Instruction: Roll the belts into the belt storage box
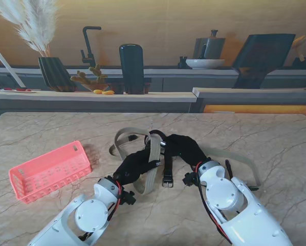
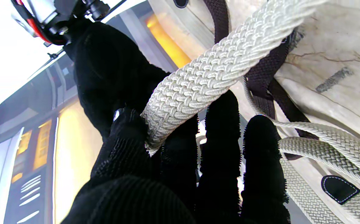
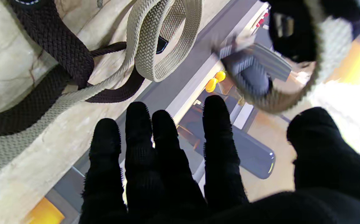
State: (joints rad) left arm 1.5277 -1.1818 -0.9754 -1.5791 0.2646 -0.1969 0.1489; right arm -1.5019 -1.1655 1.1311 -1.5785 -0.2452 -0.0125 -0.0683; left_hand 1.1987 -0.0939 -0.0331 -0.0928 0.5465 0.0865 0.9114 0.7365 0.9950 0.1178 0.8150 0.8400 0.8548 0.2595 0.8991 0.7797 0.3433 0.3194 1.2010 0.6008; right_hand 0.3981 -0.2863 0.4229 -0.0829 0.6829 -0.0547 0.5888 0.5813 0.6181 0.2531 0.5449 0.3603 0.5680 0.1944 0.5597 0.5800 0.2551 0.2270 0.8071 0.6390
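left hand [image 2: 155, 161] pinches the beige belt [image 2: 211, 77]; right hand [image 3: 180, 174] spread, holding nothing

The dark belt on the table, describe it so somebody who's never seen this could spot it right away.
On the marble table, look at the belt tangle between the two black-gloved hands, right of the pink basket. The dark belt runs toward me, ending in a metal buckle. The beige belt tangled with it is pale.
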